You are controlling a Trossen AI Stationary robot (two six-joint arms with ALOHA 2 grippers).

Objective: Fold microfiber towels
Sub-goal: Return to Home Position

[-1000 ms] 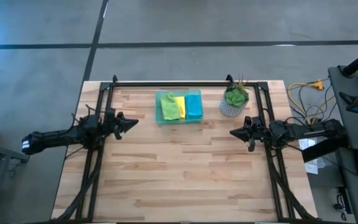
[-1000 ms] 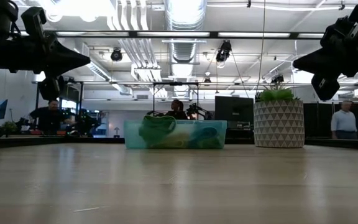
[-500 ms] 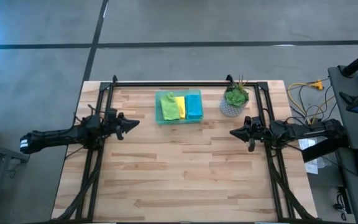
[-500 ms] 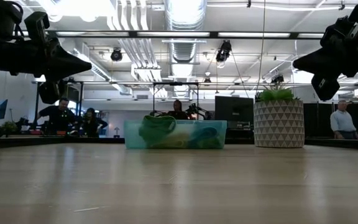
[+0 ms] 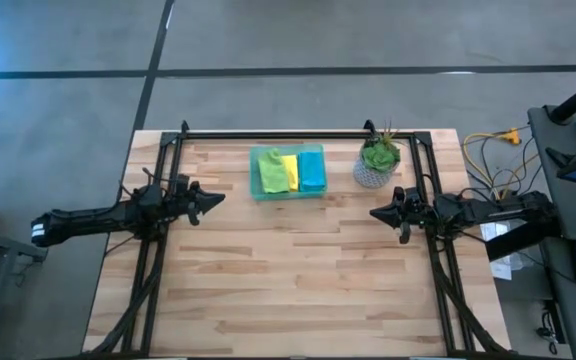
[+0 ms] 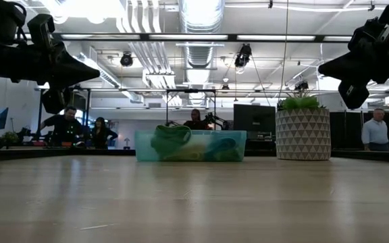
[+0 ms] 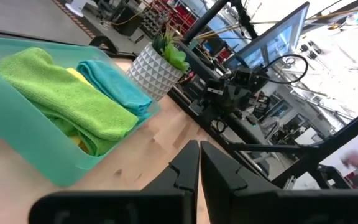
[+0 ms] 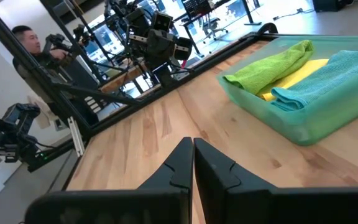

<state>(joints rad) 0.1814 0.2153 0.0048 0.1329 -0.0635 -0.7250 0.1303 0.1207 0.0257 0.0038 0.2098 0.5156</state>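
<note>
Green, yellow and teal towels (image 5: 290, 170) lay folded in the tray (image 5: 253, 175), far centre. Your left gripper (image 5: 217, 197) had barely crept inward and your right gripper (image 5: 375, 212) stayed put, both clenched empty. The job looked finished.

Light wooden table (image 5: 298, 270) — translucent green tray (image 5: 288, 195) near its far edge, potted plant (image 5: 376, 165) just beside it

The left gripper (image 7: 199, 163) holds its dark fingers pressed together over the wooden table (image 7: 148, 146). Just ahead sits a translucent green tray (image 7: 23, 134) holding a lime green towel (image 7: 61, 93), a yellow towel (image 7: 79, 139) and a teal-blue towel (image 7: 114, 84). Beyond it stand a potted plant (image 7: 157, 62) and the right arm (image 7: 238, 87).
</note>
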